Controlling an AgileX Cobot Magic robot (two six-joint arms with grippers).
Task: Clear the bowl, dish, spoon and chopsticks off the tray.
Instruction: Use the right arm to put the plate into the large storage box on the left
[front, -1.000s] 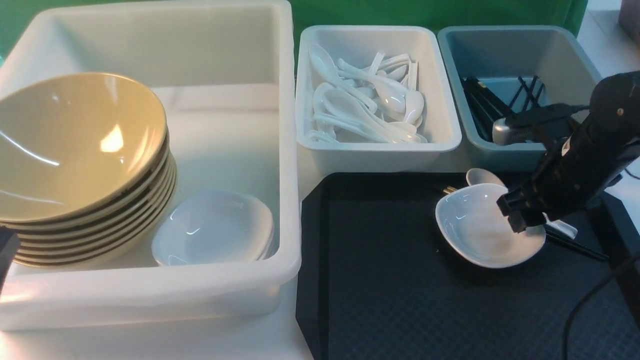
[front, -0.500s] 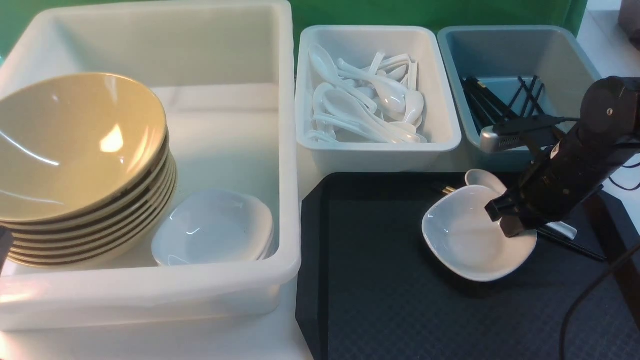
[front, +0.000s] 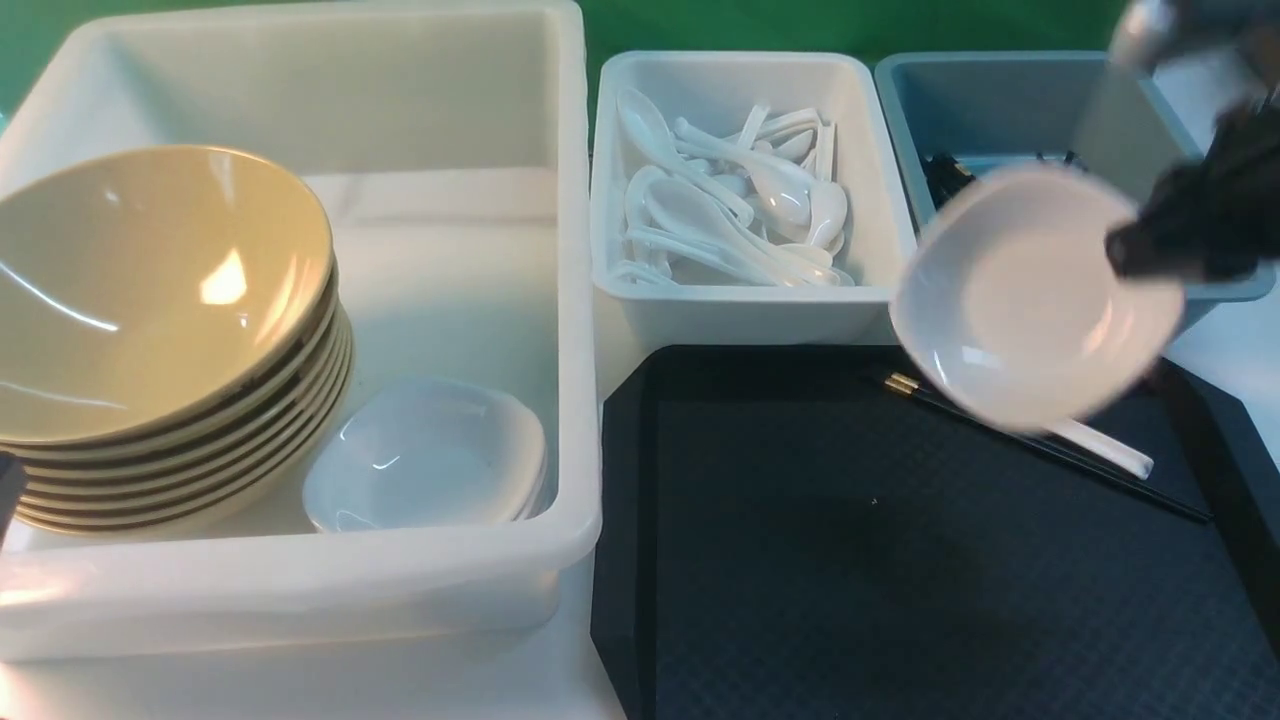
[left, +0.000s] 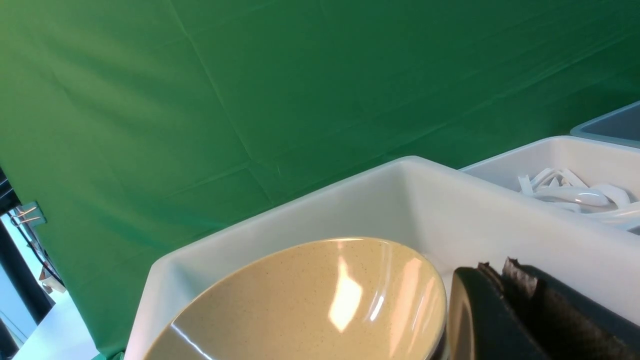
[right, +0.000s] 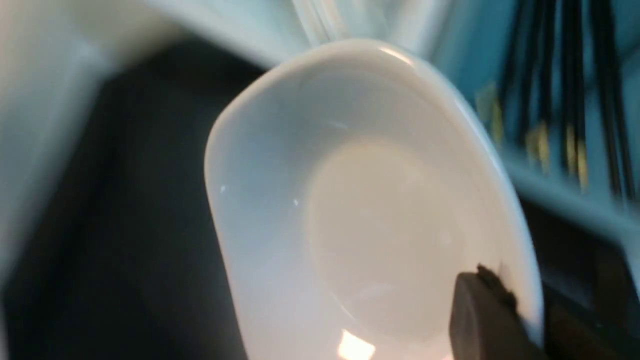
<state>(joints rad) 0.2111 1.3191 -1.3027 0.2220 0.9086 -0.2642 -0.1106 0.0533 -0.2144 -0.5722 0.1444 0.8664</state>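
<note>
My right gripper (front: 1130, 255) is shut on the rim of the white dish (front: 1010, 300) and holds it tilted in the air above the far right of the black tray (front: 800, 600). The right wrist view shows the dish (right: 360, 200) clamped in that gripper (right: 520, 295). The black chopsticks (front: 1160, 497) and the handle of the white spoon (front: 1115, 450) lie on the tray under the dish. The top mustard-yellow bowl (front: 150, 290) sits on a stack in the big white tub (front: 300, 580). My left gripper (left: 500, 267) is shut and empty beside that bowl (left: 300, 310).
Small white dishes (front: 430, 455) are stacked in the big white tub next to the bowls. A white tub (front: 750, 295) of spoons and a grey-blue tub (front: 1000, 70) of chopsticks stand behind the tray. A green backdrop closes the back.
My right gripper has lifted the white dish off the tray, up and toward the back right. The chopsticks and spoon handle now show on the tray. The left arm has not moved.
</note>
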